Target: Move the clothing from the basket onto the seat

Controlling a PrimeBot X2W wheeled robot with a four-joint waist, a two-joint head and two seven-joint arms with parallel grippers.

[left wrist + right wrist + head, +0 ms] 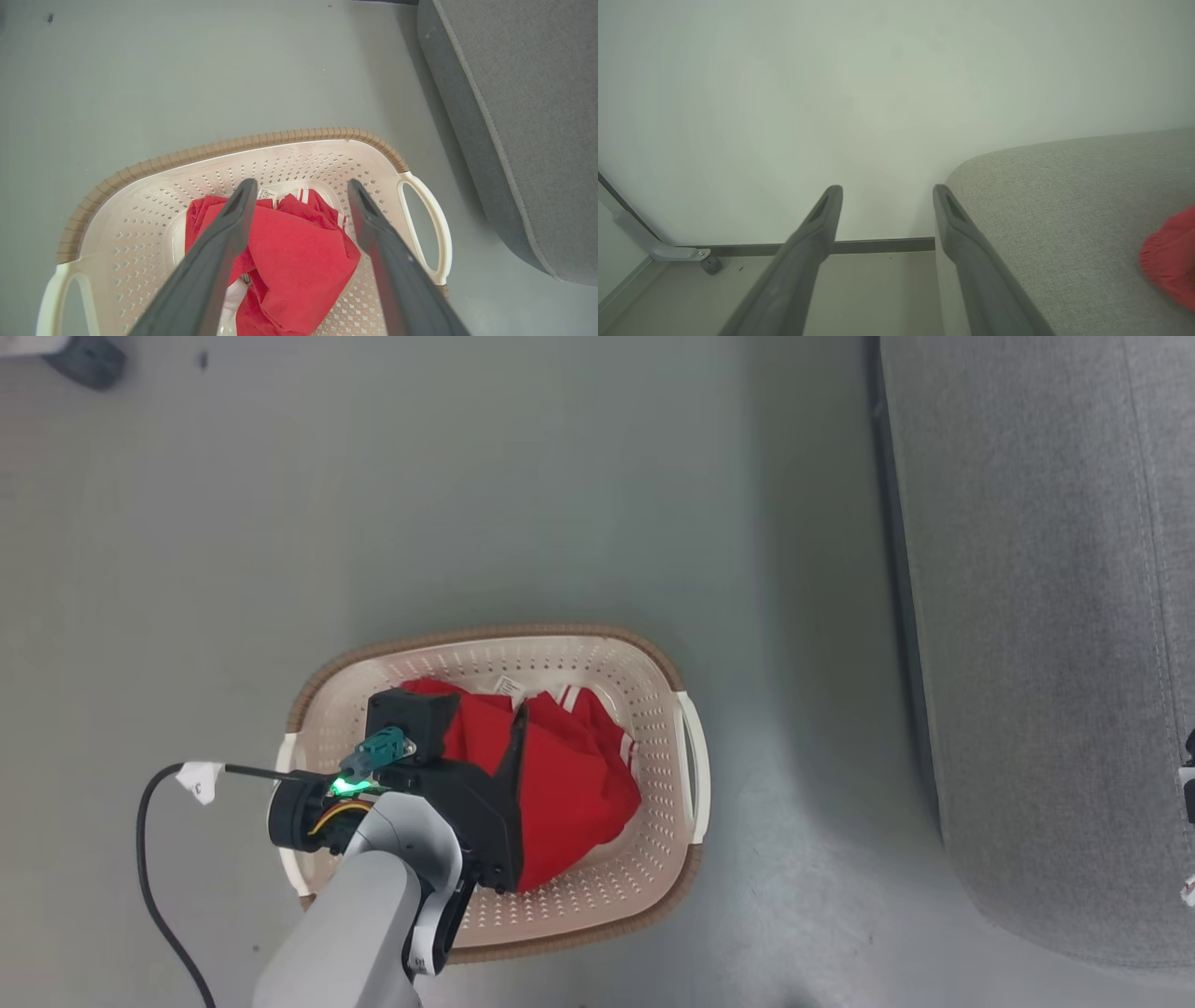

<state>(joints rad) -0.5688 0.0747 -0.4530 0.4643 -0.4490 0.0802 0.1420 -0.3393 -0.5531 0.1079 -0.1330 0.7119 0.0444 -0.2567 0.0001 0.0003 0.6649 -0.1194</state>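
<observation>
The cream basket (523, 637) with a brown rim stands on the grey floor and holds crumpled red clothing (579, 784) with white stripes. My left gripper (301, 186) hovers open well above the basket and that red clothing (299, 252), with nothing between its fingers. The grey seat (1055, 616) lies to the right of the basket, apart from it. My right gripper (887, 190) is open and empty beside the seat's corner (1064, 210). A red piece of clothing (1171, 256) lies on the seat at the right edge of the right wrist view.
A black cable (149, 859) with a white tag loops from my left gripper. A dark object (89, 359) sits at the far left. In the right wrist view a pale wall and a metal leg with a caster (707, 263) stand beyond the seat.
</observation>
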